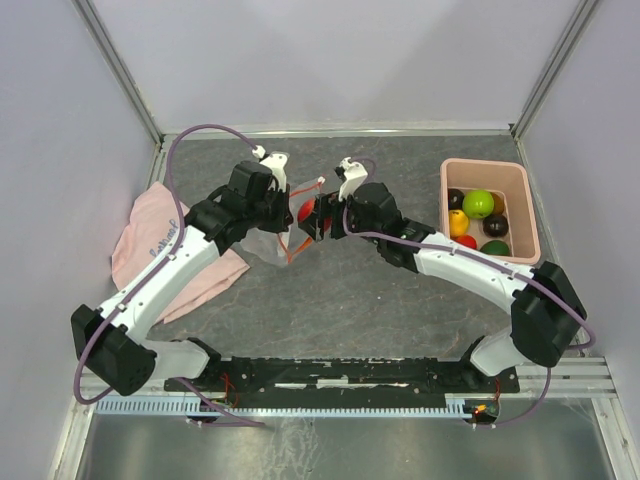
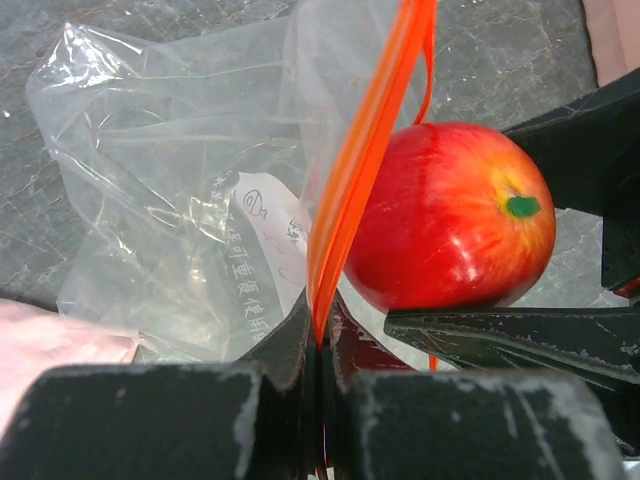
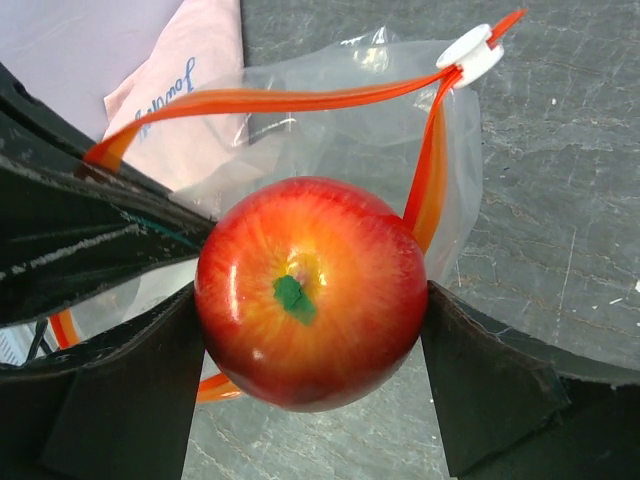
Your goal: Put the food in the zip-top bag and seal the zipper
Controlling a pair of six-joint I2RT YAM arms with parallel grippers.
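My right gripper (image 3: pixel 312 330) is shut on a glossy red toy apple (image 3: pixel 310 290) with a green stem patch and holds it at the open mouth of the clear zip-top bag (image 3: pixel 330 130). The apple also shows in the top view (image 1: pixel 306 212) and the left wrist view (image 2: pixel 450 215). My left gripper (image 2: pixel 322 335) is shut on the bag's red-orange zipper strip (image 2: pixel 360 150) and holds the mouth up. The zipper's white end piece (image 3: pixel 470 52) is at the far corner. The bag (image 2: pixel 170 200) has a white label. In the top view both grippers meet mid-table, left (image 1: pixel 283 212) and right (image 1: pixel 318 216).
A pink rectangular bin (image 1: pixel 529 215) at the right holds several more toy foods, among them a green one (image 1: pixel 478 203) and a yellow one (image 1: pixel 459 221). A pink cloth (image 1: pixel 160 250) lies at the left under my left arm. Grey walls enclose the table.
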